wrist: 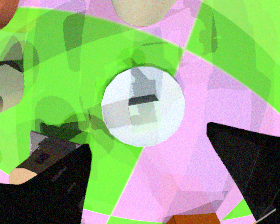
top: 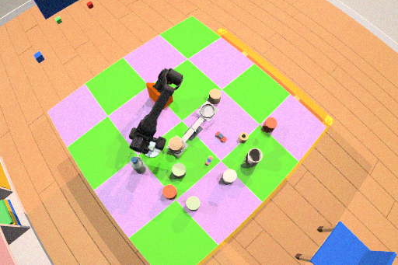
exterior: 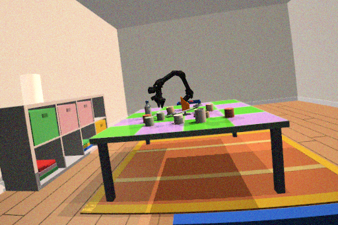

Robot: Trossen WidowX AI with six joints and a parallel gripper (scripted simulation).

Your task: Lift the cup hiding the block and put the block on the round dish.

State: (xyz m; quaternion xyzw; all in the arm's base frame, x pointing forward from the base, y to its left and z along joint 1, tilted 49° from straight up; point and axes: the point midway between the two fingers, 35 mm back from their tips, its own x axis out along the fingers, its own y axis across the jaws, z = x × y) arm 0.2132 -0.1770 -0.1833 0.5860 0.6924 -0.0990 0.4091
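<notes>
My gripper [top: 148,144] [exterior: 160,102] [wrist: 149,140] is open and hangs just above the round white dish [top: 155,154] [wrist: 164,127]. A small pale grey block [top: 152,145] [wrist: 141,87] lies on the dish, free between the spread fingers. The balance beam [top: 193,130] runs from the dish side toward the far right. One tan-topped cup [top: 176,143] stands on its near end, right beside the dish. The far pan [top: 207,110] is bare. The other tan-topped cup [top: 214,95] stands on the table just past that pan.
A bottle [top: 137,164] stands close in front of the gripper. Several short cylinders [top: 179,169] [top: 169,191] [top: 229,176] stand nearer the front. An open cup [top: 254,156], a red cylinder [top: 270,123] and small toys [top: 221,136] lie to the right.
</notes>
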